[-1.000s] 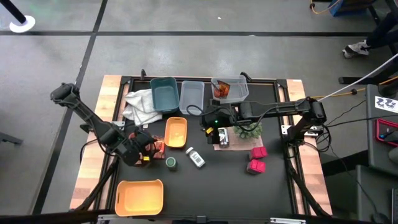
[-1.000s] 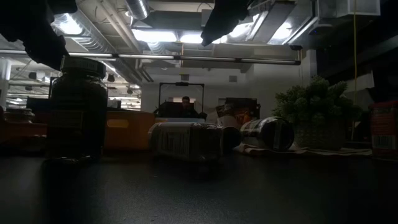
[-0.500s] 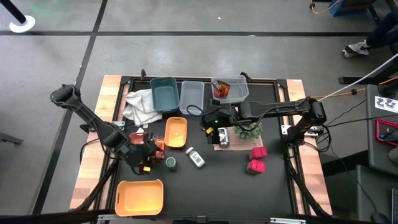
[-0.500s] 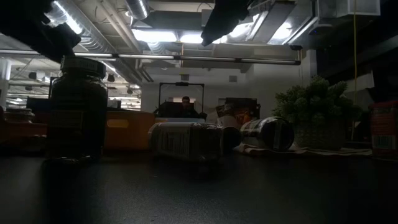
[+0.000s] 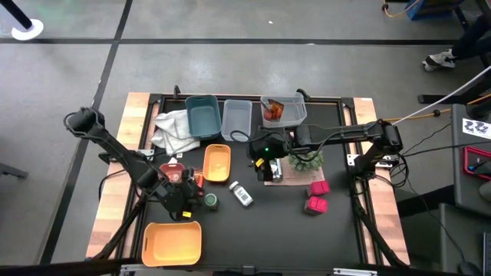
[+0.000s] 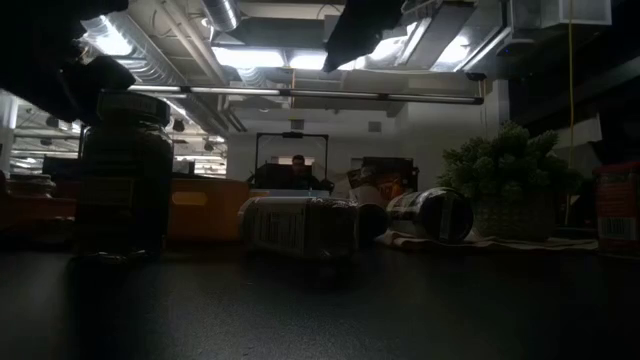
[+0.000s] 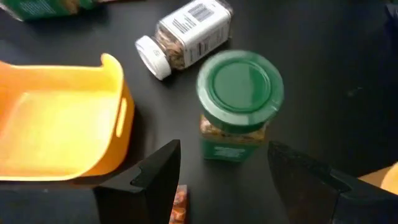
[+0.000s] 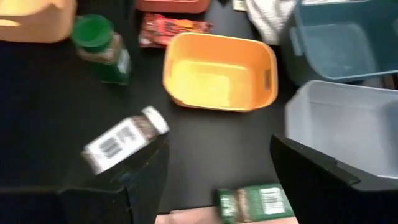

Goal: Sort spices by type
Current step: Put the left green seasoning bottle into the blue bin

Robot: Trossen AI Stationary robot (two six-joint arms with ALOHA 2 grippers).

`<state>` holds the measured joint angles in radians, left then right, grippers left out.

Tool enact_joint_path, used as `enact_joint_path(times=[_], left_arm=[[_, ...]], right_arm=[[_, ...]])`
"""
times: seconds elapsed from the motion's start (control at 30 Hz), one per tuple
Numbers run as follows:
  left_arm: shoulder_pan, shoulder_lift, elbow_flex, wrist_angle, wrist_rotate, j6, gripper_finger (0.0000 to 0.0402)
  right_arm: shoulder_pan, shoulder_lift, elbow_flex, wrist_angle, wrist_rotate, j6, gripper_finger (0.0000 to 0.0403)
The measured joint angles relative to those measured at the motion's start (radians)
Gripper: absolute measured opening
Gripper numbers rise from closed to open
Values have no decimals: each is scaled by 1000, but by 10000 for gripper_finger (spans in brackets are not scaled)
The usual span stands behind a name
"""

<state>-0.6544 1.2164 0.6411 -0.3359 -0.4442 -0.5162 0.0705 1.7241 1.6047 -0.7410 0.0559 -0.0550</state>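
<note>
The sorting is looking barely begun. In the high view, the clear bin (image 5: 285,110) at upper centre is holding something red-orange, while the teal bin (image 5: 202,116), the pale bin (image 5: 236,118), the small orange tray (image 5: 217,162) and the big orange tray (image 5: 173,241) at lower left are all sitting empty.

Most spices are lying loose on the table (image 5: 253,230). The green-lidded jar (image 5: 210,201) is standing upright just below the small orange tray, and the white bottle (image 5: 242,195) is lying on its side just to its right. Two magenta boxes (image 5: 315,196) are sitting at centre right, below the spiky plant (image 5: 305,159). A red-orange packet (image 8: 174,28) is lying just beside the small orange tray, and another green-lidded jar (image 8: 255,200) is lying under the right arm.

The left gripper (image 7: 221,171) is hovering over the green-lidded jar with its fingers spread wide on either side, not touching it, so that jar is probably the next piece. The right gripper (image 8: 214,168) is hanging at frame centre above the loose items, fingers wide and holding nothing.

The table is showing black with wooden strips at its sides; a crumpled white cloth (image 5: 175,132) is lying at upper left. Beyond it, the low view is showing a dim room with bright ceiling lights, pipes, and a person (image 6: 298,168) sitting far back.
</note>
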Motion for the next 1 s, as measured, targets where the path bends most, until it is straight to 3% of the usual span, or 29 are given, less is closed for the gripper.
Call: enact_joint_path(times=[0.4,1.0], left_arm=[[1,45,0,38,14,-4,224],[1,45,0,31,13,-4,224]], right_arm=[[57,0,0,5,4,-2,275],[54,0,0,12,4,-2,275]])
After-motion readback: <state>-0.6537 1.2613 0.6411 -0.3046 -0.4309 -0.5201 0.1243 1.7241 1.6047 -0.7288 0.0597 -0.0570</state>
